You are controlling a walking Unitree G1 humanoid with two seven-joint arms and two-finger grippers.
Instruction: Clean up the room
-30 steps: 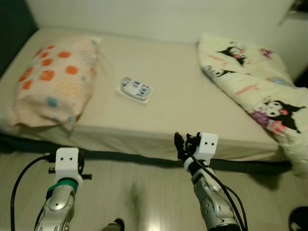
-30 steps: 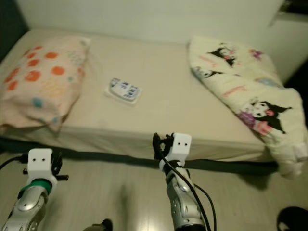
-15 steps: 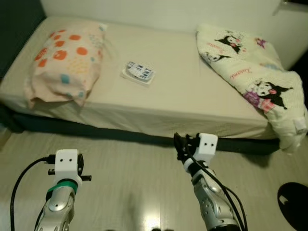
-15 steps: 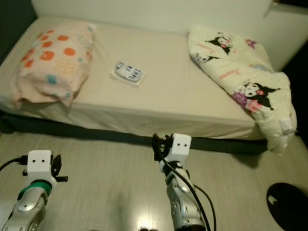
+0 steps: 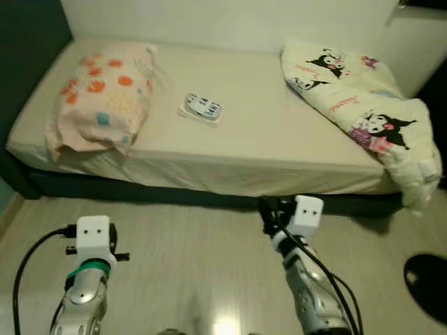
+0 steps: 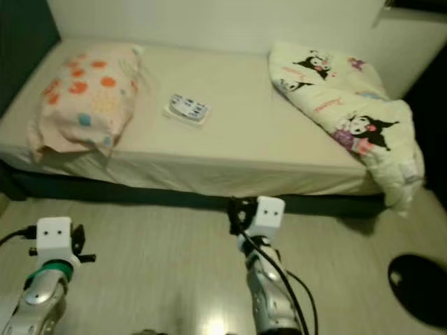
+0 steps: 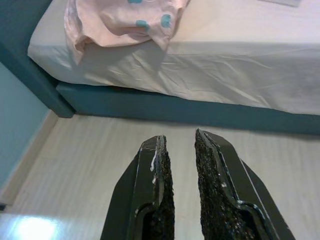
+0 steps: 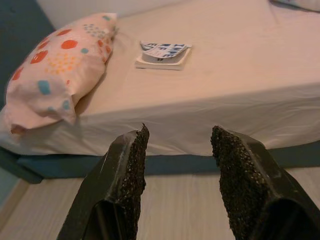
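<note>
A cream bed lies ahead of me across a strip of floor. On it, at the left, rests a pink pillow with orange and blue dots. A small blue-and-white packet lies flat near the bed's middle. A bunched white cartoon-print blanket fills the right end and hangs over the edge. My right gripper is held low before the bed's front edge, open and empty. My left gripper hovers over the floor short of the pillow corner, fingers partly open with nothing between them.
Pale wood floor runs between me and the bed's dark base. A round black object sits on the floor at the far right. A dark teal headboard borders the bed's left end.
The whole view has pulled back from the bed, so more floor shows in front of it. Both arms keep the same pose, and the things on the bed have not moved.
</note>
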